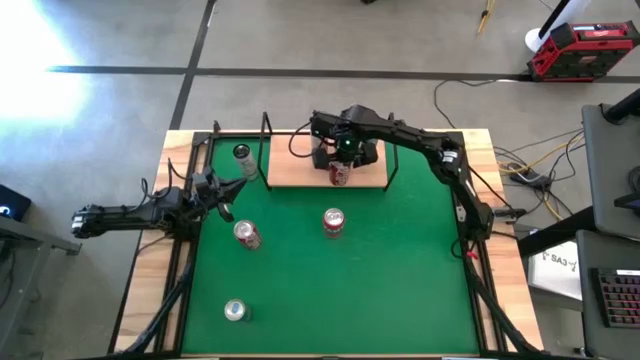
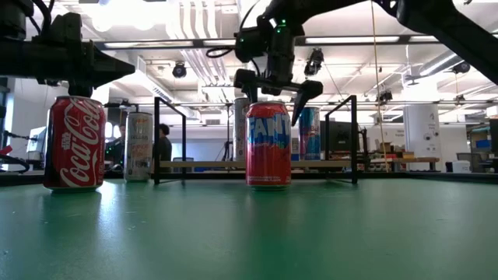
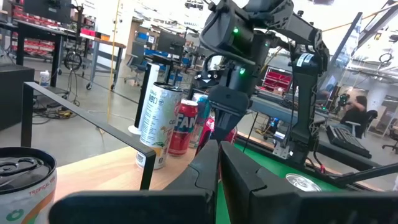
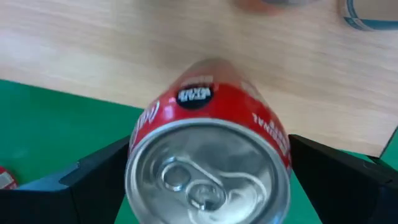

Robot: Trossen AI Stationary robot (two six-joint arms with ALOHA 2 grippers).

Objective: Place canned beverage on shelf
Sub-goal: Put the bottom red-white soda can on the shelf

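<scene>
Your right end effector [image 1: 341,160] hangs wide open straight over the upright red can [image 1: 340,175] at the shelf's [image 1: 290,172] near edge, upper centre of frame; left end effector [image 1: 222,190] is shut, idle.

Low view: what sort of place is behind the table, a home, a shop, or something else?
Most likely a robotics lab or workshop: bare ceiling ducts with strip lights, workbenches crowded with equipment, and a person standing among them in the background.

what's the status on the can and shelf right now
Right gripper open, straddling red can at the shelf front edge. Left gripper shut, parked at left. Other cans on shelf behind it.
</scene>
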